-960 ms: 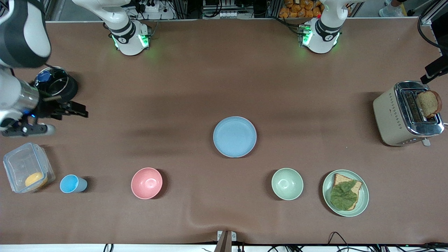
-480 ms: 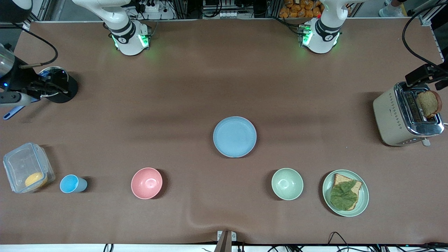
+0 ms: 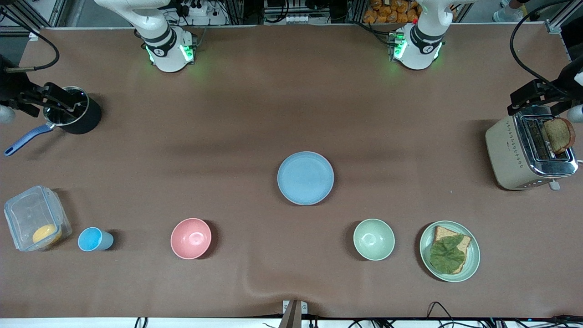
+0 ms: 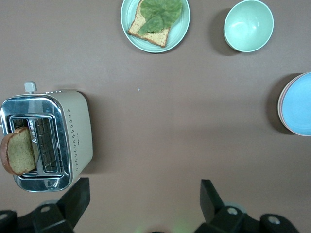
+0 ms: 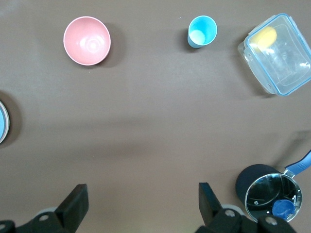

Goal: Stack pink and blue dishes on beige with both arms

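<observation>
The light blue plate (image 3: 305, 177) lies in the middle of the table and shows at the edge of both wrist views (image 4: 299, 104) (image 5: 2, 122). A thin pink plate rim (image 4: 280, 103) peeks out from under it in the left wrist view. The beige plate is hidden. My left gripper (image 3: 529, 96) (image 4: 144, 189) hangs open and empty over the toaster at the left arm's end of the table. My right gripper (image 3: 49, 98) (image 5: 142, 191) hangs open and empty over the black pot at the right arm's end. Both are well away from the plates.
A toaster (image 3: 510, 152) holds a slice of toast. Nearer the front camera stand a green plate (image 3: 473, 264) with bread and lettuce, a green bowl (image 3: 374, 239), a pink bowl (image 3: 191, 238), a blue cup (image 3: 93, 239) and a clear container (image 3: 32, 214). The black pot (image 3: 89, 120) has a blue handle.
The right arm has drawn back toward its end of the table. The right gripper has moved from beside the pot to over it, and the left gripper has come into view over the toaster.
</observation>
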### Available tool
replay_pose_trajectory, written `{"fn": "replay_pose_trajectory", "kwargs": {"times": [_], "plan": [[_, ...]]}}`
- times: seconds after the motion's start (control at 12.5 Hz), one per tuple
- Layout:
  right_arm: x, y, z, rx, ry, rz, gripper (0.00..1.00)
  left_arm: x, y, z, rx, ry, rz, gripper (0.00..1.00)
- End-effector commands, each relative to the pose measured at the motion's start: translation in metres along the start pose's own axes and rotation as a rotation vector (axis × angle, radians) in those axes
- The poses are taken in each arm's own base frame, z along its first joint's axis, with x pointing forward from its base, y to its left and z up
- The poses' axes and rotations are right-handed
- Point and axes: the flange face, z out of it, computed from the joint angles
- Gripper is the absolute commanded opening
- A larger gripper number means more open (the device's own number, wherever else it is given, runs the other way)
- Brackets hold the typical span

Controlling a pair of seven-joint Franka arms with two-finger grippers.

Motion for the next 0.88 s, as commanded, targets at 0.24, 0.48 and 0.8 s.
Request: {"fn": "replay_pose_trajectory", "kwargs": {"times": [0.24,0.48,0.8], "plan": [[-0.004,-0.002,-0.007,-0.016,0.002,-0.014,1.00,-0.009,0.004,-0.008,0.007,0.000,-0.022,1.00],[-0.005,0.003,-0.008,-0.016,0.002,-0.014,1.00,-0.010,0.005,-0.011,0.007,0.006,-0.016,1.00],[-0.008,0.001,-0.011,-0.016,0.002,-0.017,1.00,-0.010,0.015,-0.010,0.010,0.004,0.002,1.00]]}}
